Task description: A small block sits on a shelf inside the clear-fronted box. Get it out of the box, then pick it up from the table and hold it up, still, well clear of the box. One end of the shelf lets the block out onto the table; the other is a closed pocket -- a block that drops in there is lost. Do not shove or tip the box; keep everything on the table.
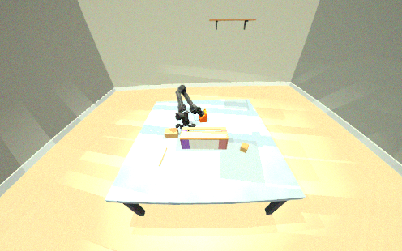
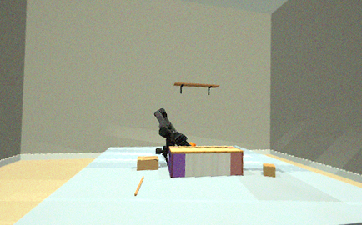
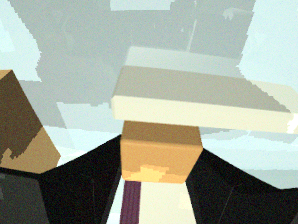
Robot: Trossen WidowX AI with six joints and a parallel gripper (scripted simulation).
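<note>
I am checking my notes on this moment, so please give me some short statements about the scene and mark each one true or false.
1. The tool is shut on a small tan block. True.
2. The thin orange stick lies inside the box. False: it lies on the table, in front of the box toward its purple end.
3. The box has a purple end and a reddish end. True.
4. The larger tan block rests on top of the box. False: it stands on the table beside the purple end.
5. A tan cube sits on the table beyond the reddish end. True.
</note>
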